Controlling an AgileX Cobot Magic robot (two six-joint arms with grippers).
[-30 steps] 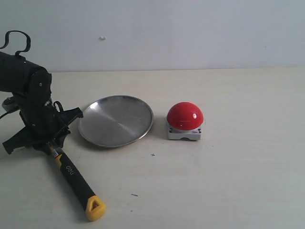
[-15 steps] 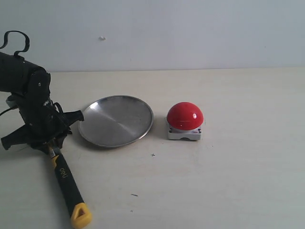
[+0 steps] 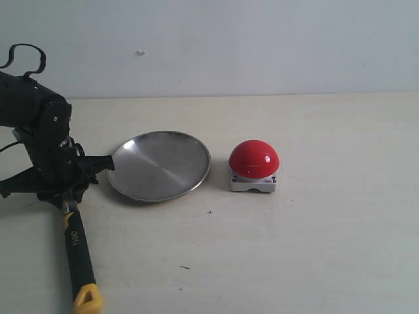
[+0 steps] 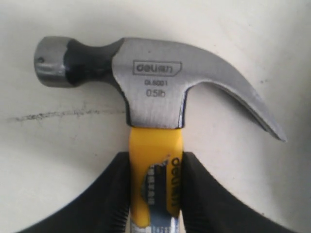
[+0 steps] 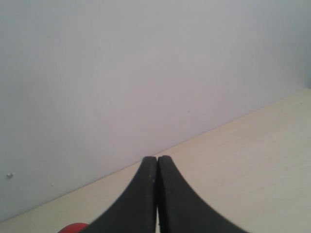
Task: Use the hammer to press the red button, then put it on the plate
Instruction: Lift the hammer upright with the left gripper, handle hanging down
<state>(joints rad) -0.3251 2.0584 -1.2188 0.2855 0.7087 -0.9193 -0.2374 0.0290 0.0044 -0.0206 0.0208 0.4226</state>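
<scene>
The hammer (image 3: 77, 252) is at the left of the scene, gripped by the left end effector (image 3: 62, 178), whose two black fingers (image 4: 109, 194) clamp the yellow neck just below the grey steel head. The left wrist view shows the striking face pointing one way and the claw curving the other, above the pale surface (image 3: 314, 229). Whether the head touches the surface cannot be told. From across the room, the black-and-yellow handle runs toward the viewer, its yellow loop at the frame's lower edge. Just beside the arm lies the plate (image 3: 159, 165), a shallow silver dish with nothing on it. Near the plate's far side, apart from it, the red button (image 3: 254, 159) stands on its grey base. The right end effector (image 5: 157, 167) is out of the wide shot, its fingers pressed together on nothing, facing a plain wall (image 5: 146, 73).
</scene>
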